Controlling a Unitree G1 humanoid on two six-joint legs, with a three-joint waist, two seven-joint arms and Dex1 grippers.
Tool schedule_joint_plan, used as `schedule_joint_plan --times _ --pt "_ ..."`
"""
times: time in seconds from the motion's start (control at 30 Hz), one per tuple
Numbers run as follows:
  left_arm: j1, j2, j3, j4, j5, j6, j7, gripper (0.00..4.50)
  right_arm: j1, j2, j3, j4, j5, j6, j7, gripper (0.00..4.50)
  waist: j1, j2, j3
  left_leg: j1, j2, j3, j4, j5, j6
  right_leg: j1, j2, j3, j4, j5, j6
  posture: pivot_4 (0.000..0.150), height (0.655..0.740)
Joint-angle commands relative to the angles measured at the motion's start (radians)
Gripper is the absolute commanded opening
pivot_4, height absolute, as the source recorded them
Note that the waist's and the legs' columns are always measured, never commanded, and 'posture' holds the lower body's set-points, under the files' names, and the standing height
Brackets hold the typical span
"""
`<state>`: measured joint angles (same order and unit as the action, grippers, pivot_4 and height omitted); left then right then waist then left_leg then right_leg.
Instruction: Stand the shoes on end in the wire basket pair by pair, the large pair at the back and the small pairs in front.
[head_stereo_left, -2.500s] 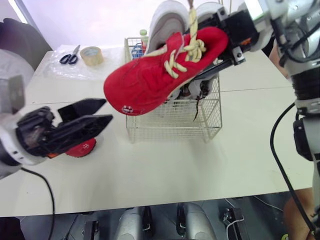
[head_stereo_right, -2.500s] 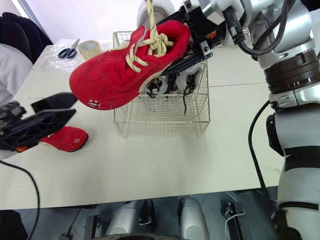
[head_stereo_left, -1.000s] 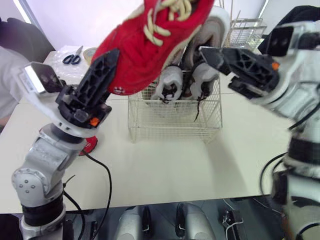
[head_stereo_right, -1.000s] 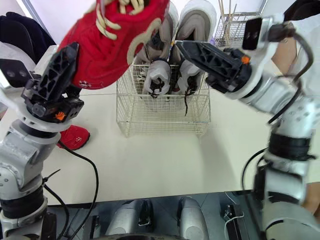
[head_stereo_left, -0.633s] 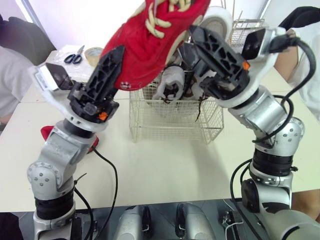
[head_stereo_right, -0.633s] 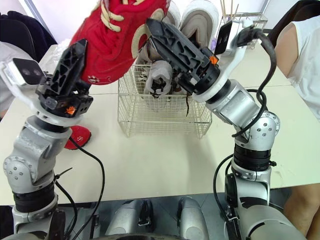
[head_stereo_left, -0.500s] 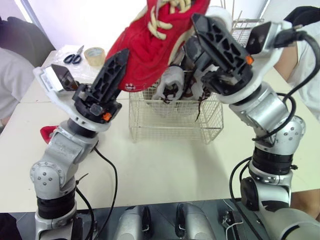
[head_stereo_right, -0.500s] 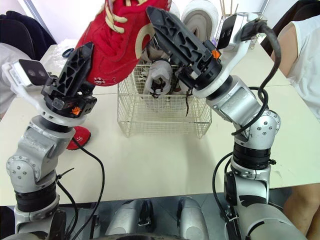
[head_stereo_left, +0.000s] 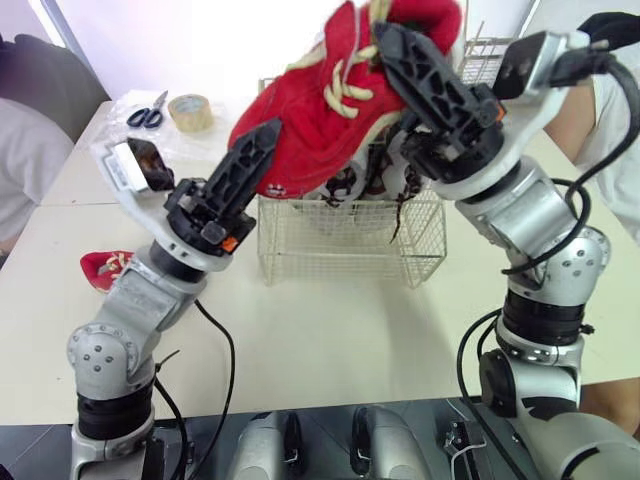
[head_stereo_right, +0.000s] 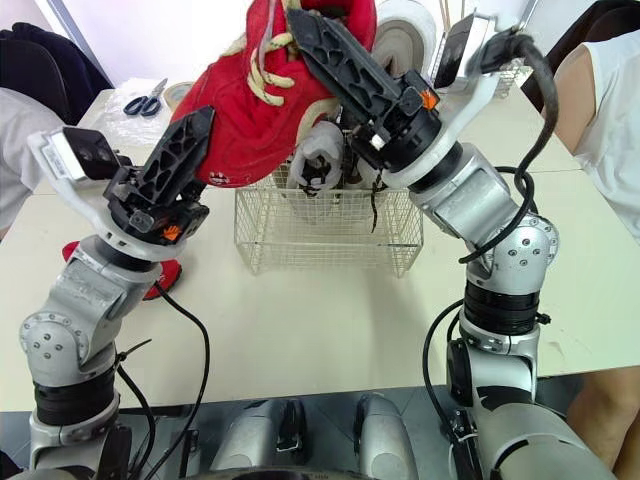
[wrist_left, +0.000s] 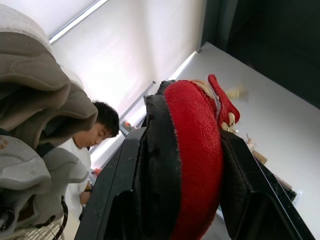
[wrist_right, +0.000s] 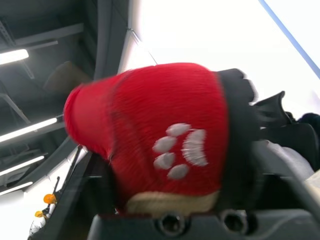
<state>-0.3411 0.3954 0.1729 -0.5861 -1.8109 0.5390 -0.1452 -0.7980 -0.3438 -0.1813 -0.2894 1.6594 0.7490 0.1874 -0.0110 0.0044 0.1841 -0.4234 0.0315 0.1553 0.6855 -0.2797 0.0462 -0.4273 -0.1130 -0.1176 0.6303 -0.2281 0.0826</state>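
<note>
Lying nearest on the bench (head_stereo_left: 350, 330), at left: loose red mate (head_stereo_left: 105, 268). Above it, the left end effector (head_stereo_left: 265, 150) pinches the red shoe (head_stereo_left: 320, 125) at the toe; the right end effector (head_stereo_right: 300, 25) is clamped on its heel, the shoe aloft before the basket (head_stereo_left: 350, 245).

Step judged: two-handed carry. Next: tip it on end and lower it ahead of the grey pair (head_stereo_right: 405, 35) at the back.

The right wrist view adds a paw mark (wrist_right: 177, 150) on the toe; the left wrist view, a person (wrist_left: 102, 127).

Head stereo pair: the white tabletop (head_stereo_left: 340, 330) and white wire basket (head_stereo_left: 350, 250) are viewed from above, forward and downward; both eyes share them. Wrist cameras: the red suede lace-up shoe (wrist_left: 195, 165) is viewed at close range, the lenses apparently tilted upward.
</note>
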Motion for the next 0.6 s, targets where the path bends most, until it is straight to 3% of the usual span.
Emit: schedule_joint_plan --times 0.03,0.1,0.17,0.27,0.43,0.6 --pt "0.019 0.018 0.017 -0.016 -0.004 0.01 -0.025 2.69 -0.049 -0.007 -0.009 -0.037 0.03 -0.002 0.023 1.06 -0.001 0.0 0.0 0.0 0.0 0.0 0.0 0.0 0.0 0.0 0.0 0.0 0.0 0.0 0.0 0.15 0.74" --pt "0.02 0.029 0.022 -0.016 -0.008 0.01 -0.023 3.54 -0.057 -0.01 -0.008 -0.036 0.03 0.003 0.026 0.66 -0.001 0.0 0.0 0.0 0.0 0.0 0.0 0.0 0.0 0.0 0.0 0.0 0.0 0.0 0.0 0.15 0.74" --pt "0.018 0.056 0.025 -0.023 0.004 0.013 0.006 4.43 -0.077 -0.037 -0.013 -0.025 0.011 0.016 0.053 0.65 -0.001 0.0 0.0 0.0 0.0 0.0 0.0 0.0 0.0 0.0 0.0 0.0 0.0 0.0 0.0 0.15 0.74" --pt "0.047 0.184 0.058 -0.057 0.019 0.069 0.027 4.43 -0.149 -0.168 -0.035 0.046 -0.074 0.061 0.188 0.65 -0.001 0.0 0.0 -0.001 0.0 0.0 0.0 0.0 0.0 -0.001 0.0 0.0 0.0 0.0 0.0 0.15 0.74" --pt "0.157 0.521 0.186 -0.097 0.119 0.228 -0.113 4.43 -0.264 -0.536 0.033 0.272 -0.371 0.12 0.71 0.65 0.001 0.0 0.001 -0.003 0.0 0.001 -0.002 -0.001 0.002 -0.003 0.0 0.0 -0.003 -0.001 0.0 0.15 0.74" --pt "0.166 0.649 0.251 -0.114 0.2 0.248 -0.16 4.43 -0.312 -0.641 0.182 0.367 -0.661 0.031 1.015 0.65 -0.006 0.001 0.001 -0.003 0.001 0.003 -0.003 -0.002 0.001 -0.005 0.0 0.001 -0.005 -0.001 0.0 0.15 0.74"
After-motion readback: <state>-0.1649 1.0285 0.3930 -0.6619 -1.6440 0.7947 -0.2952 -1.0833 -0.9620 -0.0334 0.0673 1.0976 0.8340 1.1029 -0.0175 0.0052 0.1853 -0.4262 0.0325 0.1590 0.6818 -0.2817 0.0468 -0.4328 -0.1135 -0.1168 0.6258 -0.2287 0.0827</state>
